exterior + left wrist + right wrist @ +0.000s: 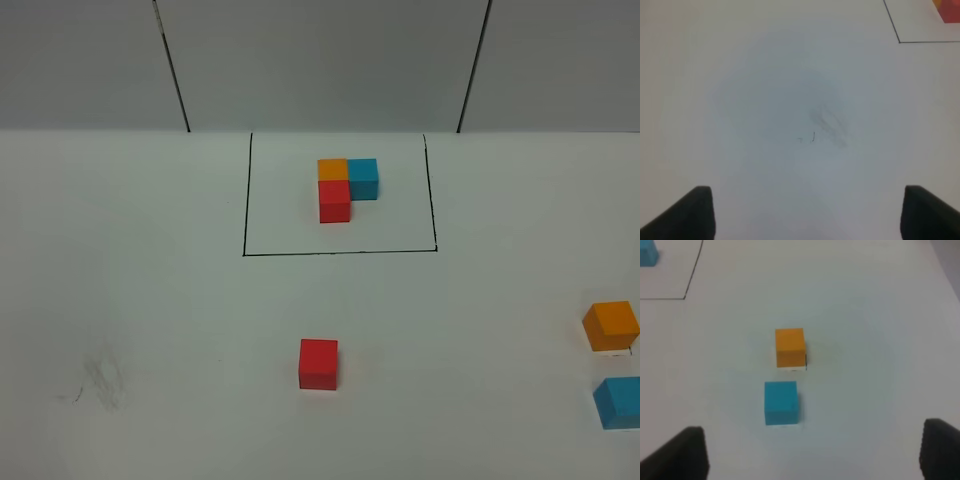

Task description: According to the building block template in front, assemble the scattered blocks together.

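Spanning the whole exterior view, the white table (150,300) carries everything. In the upper middle of the frame a black outline (245,200) boxes in the building block template (345,185): orange at the back left, blue touching its right side, red touching its front face, making an L.

The scattered blocks lie apart from one another. The red block (318,362) sits alone in the lower middle, well below the outline. The orange block (611,325) and blue block (620,402) sit near each other at the right edge, orange above blue, with a clear gap between them.

The right gripper (815,452) has its jaws spread wide and empty, with the orange and blue blocks ahead of it on the table. The left gripper (807,215) is likewise spread apart over bare, faintly smudged table, holding nothing.

Nothing looks assembled yet, so the step in hand is probably the first pick. A sound way is to treat the red block as the anchor and bring the orange one in with the right arm. Straddle it squarely across two flat faces — clear of the blue neighbour — then set it flush against the red block's far face before adding blue on orange's right.
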